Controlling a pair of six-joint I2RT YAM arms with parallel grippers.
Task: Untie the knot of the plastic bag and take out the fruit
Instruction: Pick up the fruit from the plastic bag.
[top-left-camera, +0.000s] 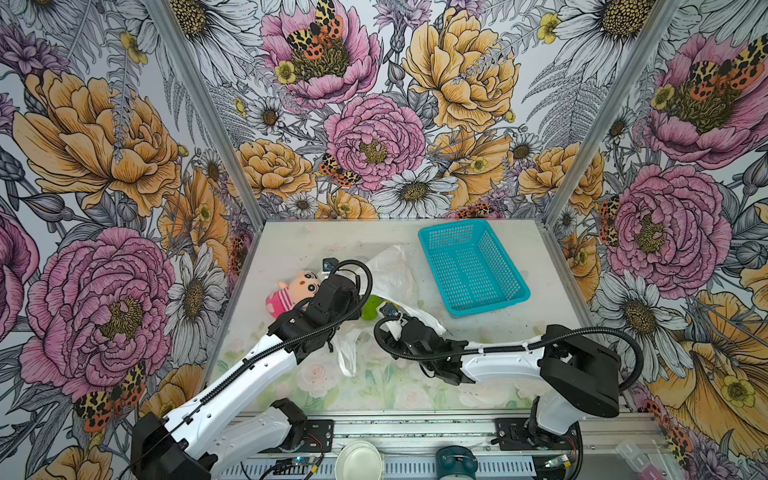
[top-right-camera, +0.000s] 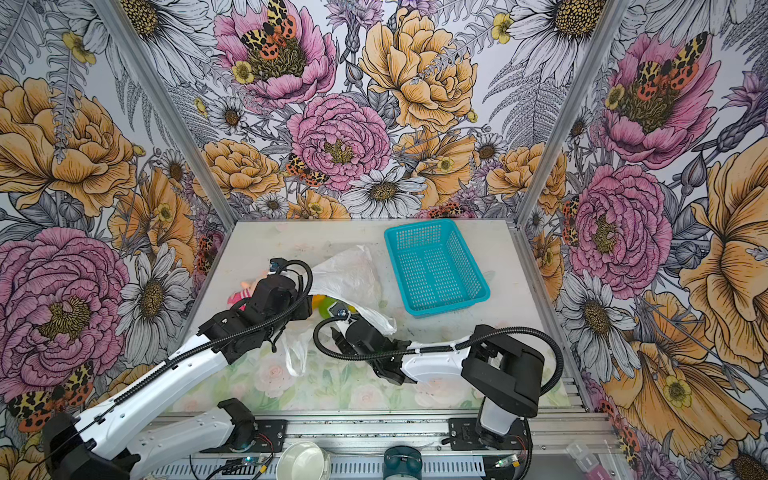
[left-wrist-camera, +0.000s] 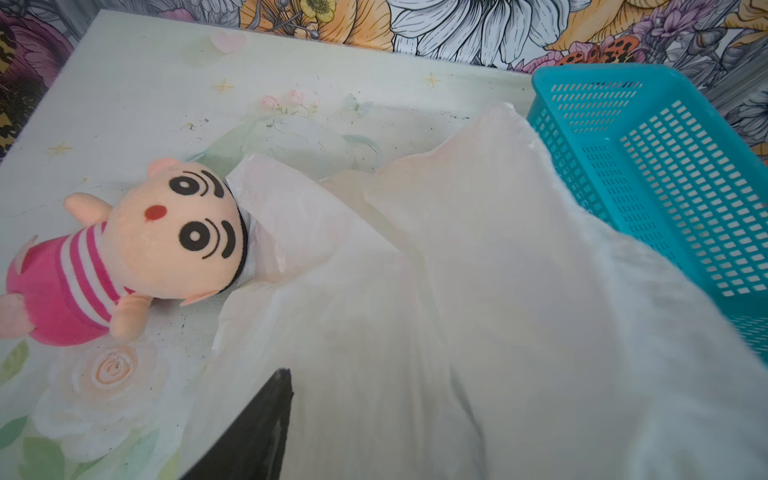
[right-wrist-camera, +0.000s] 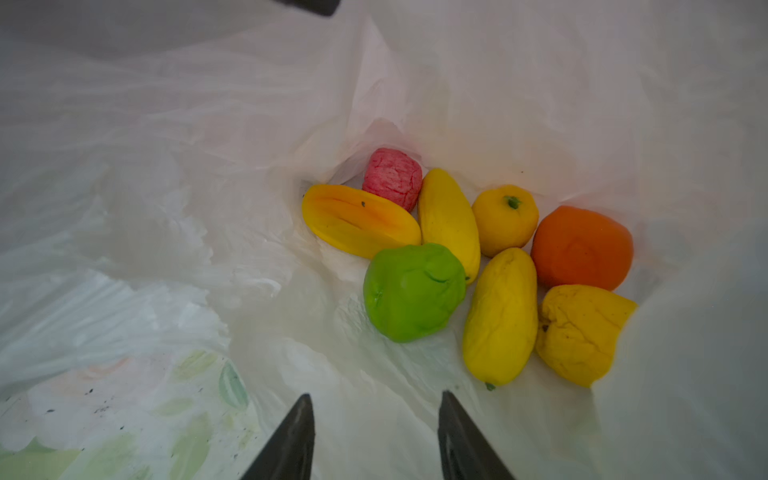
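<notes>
The white plastic bag (top-left-camera: 392, 272) lies at mid-table with its mouth held up. The knot is out of view; a handle loop (top-left-camera: 347, 353) trails loose toward the front. In the right wrist view several fruit lie inside: green (right-wrist-camera: 413, 291), red-pink (right-wrist-camera: 392, 176), orange (right-wrist-camera: 582, 247) and yellow ones (right-wrist-camera: 500, 316). My right gripper (right-wrist-camera: 376, 399) is open inside the mouth, just short of the fruit, holding nothing. My left gripper shows one finger (left-wrist-camera: 270, 415) standing wide beside the bag (left-wrist-camera: 478, 311); film drapes over the other. Both top views show the green fruit (top-right-camera: 328, 305).
A teal mesh basket (top-left-camera: 490, 301) with nothing in it stands at the back right, close to the bag; the left wrist view shows its rim (left-wrist-camera: 602, 70). A pink-striped plush doll (top-left-camera: 293, 291) lies against the bag's left side. Flowered walls enclose three sides.
</notes>
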